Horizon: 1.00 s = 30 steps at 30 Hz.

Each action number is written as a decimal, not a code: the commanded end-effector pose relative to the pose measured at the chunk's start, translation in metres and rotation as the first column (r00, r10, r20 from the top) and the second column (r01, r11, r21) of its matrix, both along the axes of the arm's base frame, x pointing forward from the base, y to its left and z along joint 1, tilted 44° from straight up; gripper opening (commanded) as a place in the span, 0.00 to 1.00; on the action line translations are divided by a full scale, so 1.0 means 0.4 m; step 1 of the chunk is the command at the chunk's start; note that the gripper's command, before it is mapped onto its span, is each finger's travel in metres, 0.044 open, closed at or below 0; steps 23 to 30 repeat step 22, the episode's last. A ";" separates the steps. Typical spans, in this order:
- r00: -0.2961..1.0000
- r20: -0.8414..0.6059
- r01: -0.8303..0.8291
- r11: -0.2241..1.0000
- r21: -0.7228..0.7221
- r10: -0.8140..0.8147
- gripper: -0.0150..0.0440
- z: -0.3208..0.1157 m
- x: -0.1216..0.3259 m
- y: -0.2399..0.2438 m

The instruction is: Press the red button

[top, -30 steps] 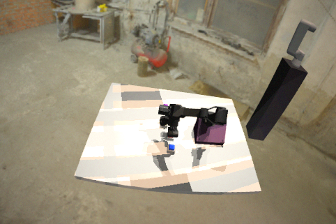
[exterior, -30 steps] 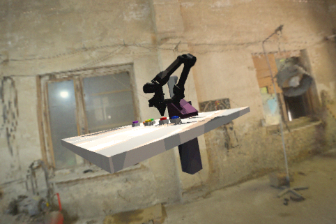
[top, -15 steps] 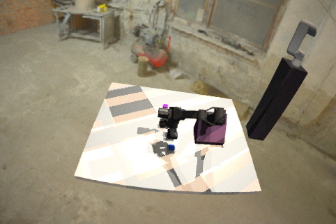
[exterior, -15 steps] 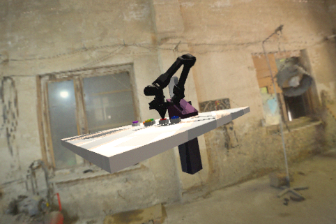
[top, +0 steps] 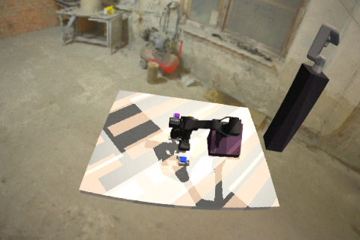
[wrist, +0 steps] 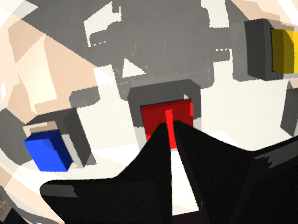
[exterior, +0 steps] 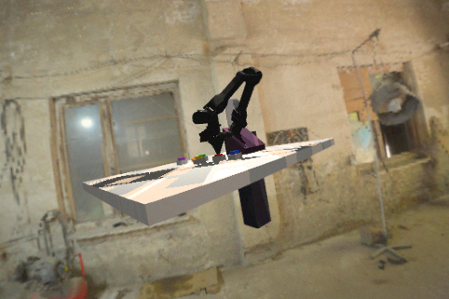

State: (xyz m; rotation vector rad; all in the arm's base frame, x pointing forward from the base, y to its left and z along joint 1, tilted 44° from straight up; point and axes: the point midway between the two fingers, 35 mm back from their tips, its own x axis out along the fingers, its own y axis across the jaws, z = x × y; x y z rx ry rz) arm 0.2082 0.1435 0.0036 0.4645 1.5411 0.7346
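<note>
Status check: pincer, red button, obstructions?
Pincer shut, empty, tips over red button. Blue button and yellow button off to the sides. Nothing in between.

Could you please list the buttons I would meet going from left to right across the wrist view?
Blue button → red button, directly ahead of the shut fingers → yellow button, partly cut off at the right edge.
</note>
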 end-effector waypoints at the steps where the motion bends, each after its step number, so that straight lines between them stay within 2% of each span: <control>1: 1.000 0.000 0.000 1.000 -0.001 0.000 0.29 0.012 0.003 -0.012; 7: 1.000 -0.005 0.001 1.000 0.000 -0.001 0.29 0.058 0.008 -0.056; 10: 1.000 -0.004 0.001 1.000 -0.002 -0.001 0.42 0.111 0.026 -0.034; 16: 1.000 -0.003 0.001 1.000 0.002 -0.001 0.69 0.356 0.027 0.054; 21: 1.000 -0.003 0.001 1.000 0.004 -0.001 0.91 0.384 0.020 0.063; 30: 1.000 -0.003 0.001 1.000 0.004 -0.001 0.91 0.384 0.020 0.063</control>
